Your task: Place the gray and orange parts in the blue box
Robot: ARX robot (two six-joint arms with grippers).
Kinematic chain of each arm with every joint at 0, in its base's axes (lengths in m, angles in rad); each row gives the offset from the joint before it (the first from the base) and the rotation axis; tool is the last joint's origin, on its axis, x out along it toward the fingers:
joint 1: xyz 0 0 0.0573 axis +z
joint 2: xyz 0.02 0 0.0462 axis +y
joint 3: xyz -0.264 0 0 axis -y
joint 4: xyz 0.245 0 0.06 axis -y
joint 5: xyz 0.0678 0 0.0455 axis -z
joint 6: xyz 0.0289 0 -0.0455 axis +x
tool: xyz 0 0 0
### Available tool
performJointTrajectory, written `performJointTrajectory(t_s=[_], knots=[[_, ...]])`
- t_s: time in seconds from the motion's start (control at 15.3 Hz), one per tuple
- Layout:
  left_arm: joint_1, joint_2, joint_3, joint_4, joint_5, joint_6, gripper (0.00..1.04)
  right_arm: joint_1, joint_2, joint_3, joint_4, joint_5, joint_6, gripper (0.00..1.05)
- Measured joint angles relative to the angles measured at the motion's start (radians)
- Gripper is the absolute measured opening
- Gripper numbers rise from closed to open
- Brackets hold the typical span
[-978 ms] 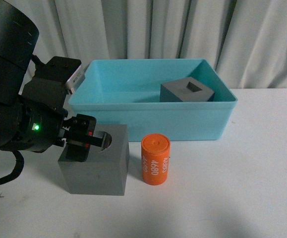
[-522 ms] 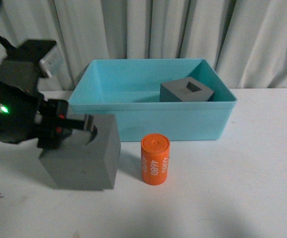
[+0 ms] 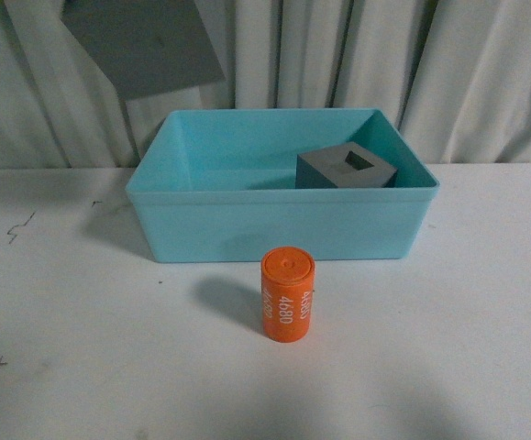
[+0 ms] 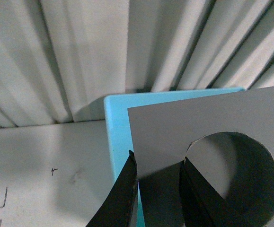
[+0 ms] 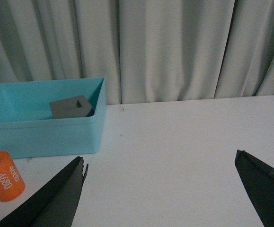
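Front view: the blue box (image 3: 247, 229) sits mid-counter with one piece in it, a gray cube with a square recess (image 3: 346, 171), tucked into the far right corner. The rest of the box floor is bare. Just in front of the box's near wall, apart from it, the orange cylinder (image 3: 287, 295) stands upright on the white counter (image 3: 448, 348), with "4680" in white down its side. There is open counter to either side of it. Up at the top left, against the curtain (image 3: 357, 55), hangs the airborne gray cube (image 3: 141, 41), tilted, clear of the counter and cut off by the frame's upper edge.

Left wrist view: the left gripper (image 4: 159, 158) has that airborne gray cube. Its jaws are closed on one wall, one finger outside and one inside a round recess. A corner of the box rim shows behind the cube.

Right wrist view: the right gripper (image 5: 160, 158) has its jaws spread wide and holds nothing. It is well above bare counter, with the box and the cylinder off to one side.
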Motion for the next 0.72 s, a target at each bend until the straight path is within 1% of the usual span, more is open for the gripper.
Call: performJointTrajectory(t_s=[0.13, 0.26, 0.52, 0.72], knots=[[-0.040, 0.120, 0.023, 0.023, -0.027, 0.061, 0.20, 0.000, 0.000, 0.000, 0.000, 0.000, 0.000, 0.98], [-0.057, 0.195, 0.027, 0.047, -0.047, 0.107, 0.20, 0.000, 0.000, 0.000, 0.000, 0.000, 0.000, 0.98], [-0.065, 0.280, 0.027, 0.079, -0.064, 0.145, 0.19, 0.000, 0.000, 0.000, 0.000, 0.000, 0.000, 0.98], [-0.050, 0.317, 0.027, 0.092, -0.076, 0.145, 0.19, 0.000, 0.000, 0.000, 0.000, 0.000, 0.000, 0.98]])
